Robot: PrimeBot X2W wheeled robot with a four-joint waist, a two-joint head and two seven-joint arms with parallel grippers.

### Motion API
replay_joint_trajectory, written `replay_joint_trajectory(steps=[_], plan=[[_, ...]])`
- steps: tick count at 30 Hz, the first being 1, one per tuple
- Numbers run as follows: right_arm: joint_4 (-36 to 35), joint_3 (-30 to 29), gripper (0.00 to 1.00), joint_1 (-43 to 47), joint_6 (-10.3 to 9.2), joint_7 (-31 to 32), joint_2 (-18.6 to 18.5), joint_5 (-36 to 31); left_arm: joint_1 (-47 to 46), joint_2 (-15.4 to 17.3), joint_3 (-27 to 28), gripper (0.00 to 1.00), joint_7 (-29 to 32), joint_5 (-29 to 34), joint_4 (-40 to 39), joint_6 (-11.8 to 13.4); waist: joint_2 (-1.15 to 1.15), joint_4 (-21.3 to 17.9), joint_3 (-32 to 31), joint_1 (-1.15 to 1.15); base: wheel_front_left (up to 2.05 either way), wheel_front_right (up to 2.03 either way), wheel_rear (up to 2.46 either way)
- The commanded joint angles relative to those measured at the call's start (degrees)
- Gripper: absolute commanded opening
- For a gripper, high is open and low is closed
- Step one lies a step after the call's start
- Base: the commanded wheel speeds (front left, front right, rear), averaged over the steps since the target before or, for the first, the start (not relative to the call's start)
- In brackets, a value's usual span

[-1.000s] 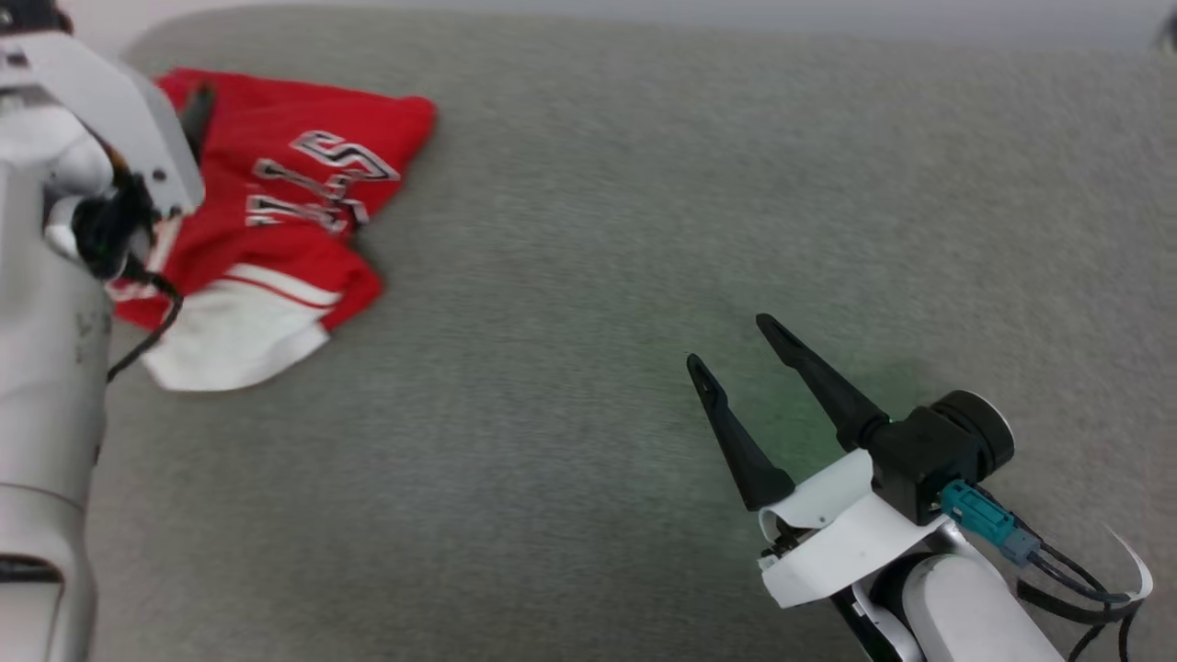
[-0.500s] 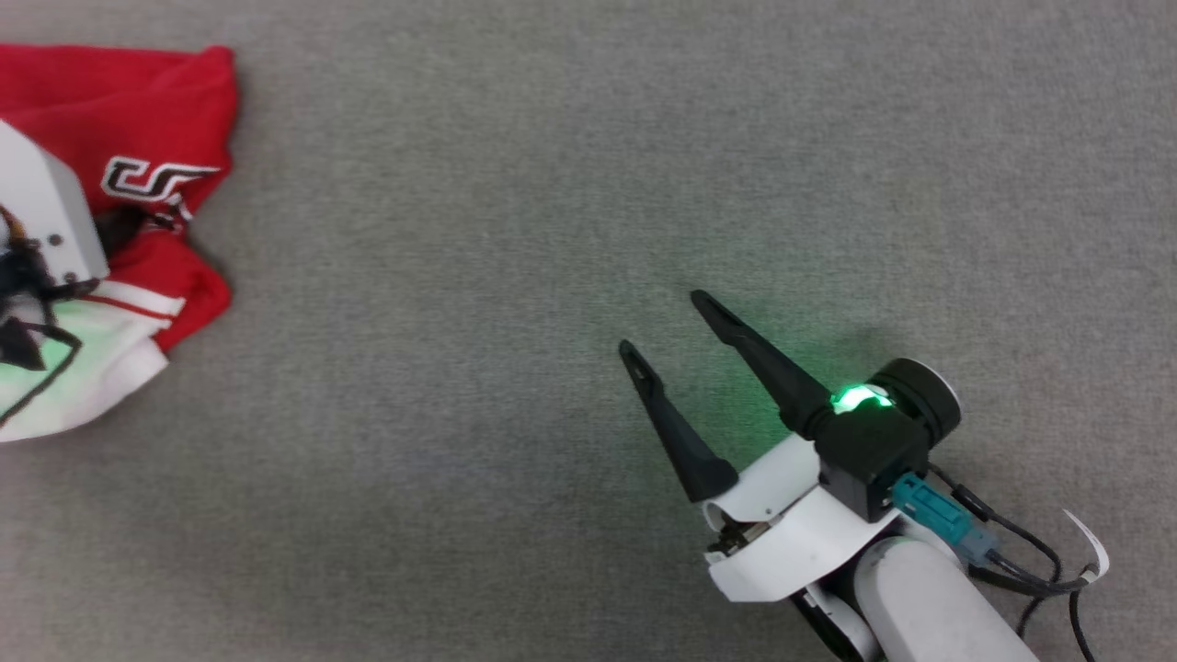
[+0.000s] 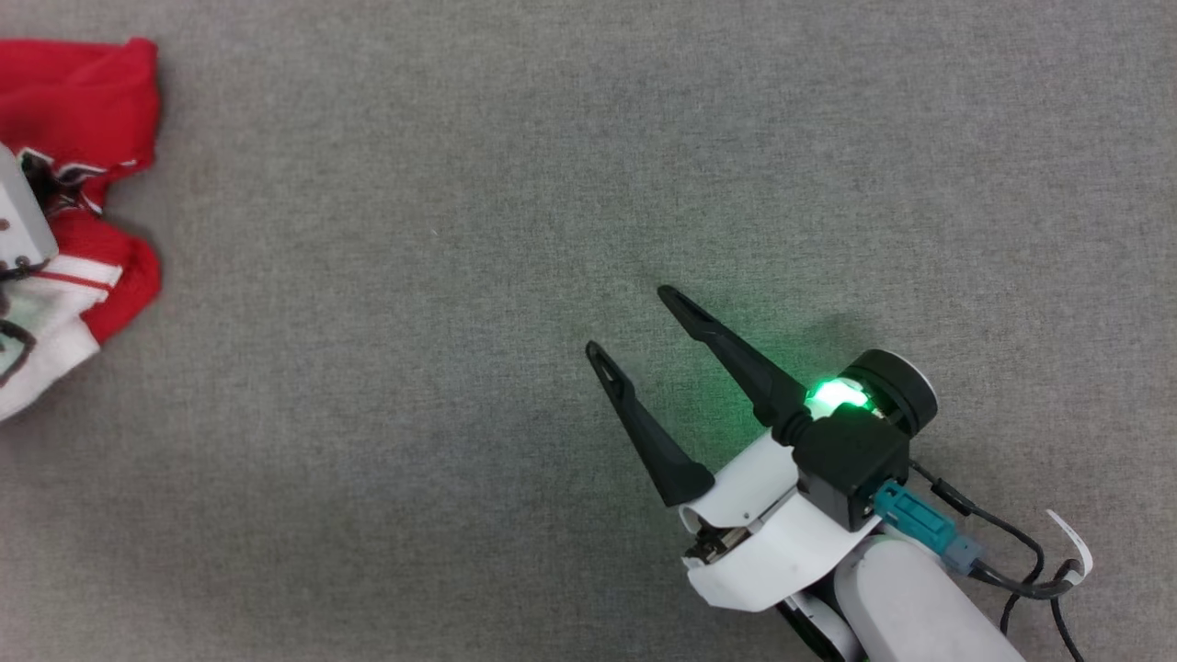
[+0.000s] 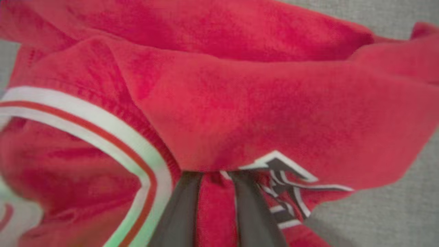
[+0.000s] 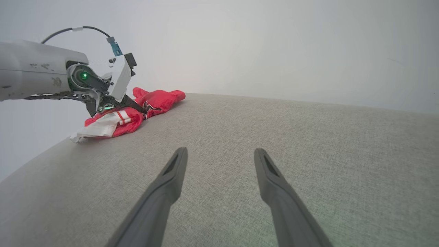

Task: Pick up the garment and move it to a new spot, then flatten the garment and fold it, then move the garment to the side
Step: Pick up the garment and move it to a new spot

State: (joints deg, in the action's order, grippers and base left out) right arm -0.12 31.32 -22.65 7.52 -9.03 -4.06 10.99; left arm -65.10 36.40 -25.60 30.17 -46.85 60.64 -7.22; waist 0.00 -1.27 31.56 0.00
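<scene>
**A:** Logging the surface first. What was it?

**B:** Grey woven fabric surface, flat. It rounded off at its edge in the right wrist view, with a plain pale wall behind.

**A:** Counts?

**B:** One garment. Two grippers, each with two long dark fingers. One green light glowed on the right wrist.

**A:** Where was the garment?

**B:** In the head view it sat at 9 to 10 o'clock, cut off by the frame edge. In the right wrist view it sat at 10 o'clock, lying crumpled near the surface's far rim.

**A:** How did it look?

**B:** Bright red soft cloth, bunched in folds. It had a white sleeve part at the near end and red-and-white stripe trim. The black lettering was outlined in white, creased and unreadable.

**A:** Left gripper?

**B:** It was down in the garment. Its fingers were drawn close with a fold of red cloth pinched between them, and the tips were buried under another fold.

**A:** Right gripper?

**B:** It was at 5 o'clock in the head view with its fingers aimed toward 11 o'clock. The jaws were spread wide and held nothing. It was over bare grey surface, well apart from the garment.
</scene>
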Motion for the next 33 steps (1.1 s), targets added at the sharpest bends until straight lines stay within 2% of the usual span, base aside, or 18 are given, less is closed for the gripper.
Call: replay_joint_trajectory(steps=[1,7,11,17,23,28,33], plan=[[0.3,-0.4,1.00,-0.6,-0.06,-0.4,0.2,0.4,4.2,-5.2,-2.0,0.00,-1.6,-0.5,1.1,-0.5,0.00,0.1,-0.5,0.00,0.00,0.00,0.00],[1.8,-1.7,1.00,0.5,-0.06,-1.6,0.4,0.8,1.3,-3.8,-4.0,0.00,-11.4,0.1,0.3,-0.5,0.00,0.5,-3.6,0.00,0.00,0.00,0.00],[3.0,-2.9,1.00,2.0,-0.06,-2.7,0.5,1.7,0.9,-3.6,-5.8,0.00,-15.7,-1.8,-2.9,-0.4,0.00,0.8,-6.8,0.00,0.00,0.00,0.00],[4.2,-5.2,1.00,4.5,-0.06,-3.9,0.9,3.3,-0.4,-4.3,-11.8,0.00,-16.2,-4.7,-10.4,-0.2,0.00,-0.2,-10.9,0.00,0.00,0.00,0.00],[4.9,-7.7,1.00,6.5,-0.06,-5.0,1.2,4.8,-3.4,-5.9,-18.1,0.00,-16.5,-6.6,-17.8,-0.2,0.00,-2.8,-13.3,0.00,0.00,0.00,0.00],[4.7,-8.8,1.00,7.4,-0.06,-5.8,1.2,7.1,-6.7,-8.7,-22.7,0.00,-17.3,-9.5,-23.2,-0.2,0.00,-5.8,-13.8,0.00,0.00,0.00,0.00],[4.4,-10.2,1.00,8.1,-0.06,-6.1,1.2,8.7,-10.2,-13.1,-30.3,0.00,-16.0,-9.4,-24.7,-0.2,0.00,-8.2,-13.4,0.00,0.00,0.00,0.00]])
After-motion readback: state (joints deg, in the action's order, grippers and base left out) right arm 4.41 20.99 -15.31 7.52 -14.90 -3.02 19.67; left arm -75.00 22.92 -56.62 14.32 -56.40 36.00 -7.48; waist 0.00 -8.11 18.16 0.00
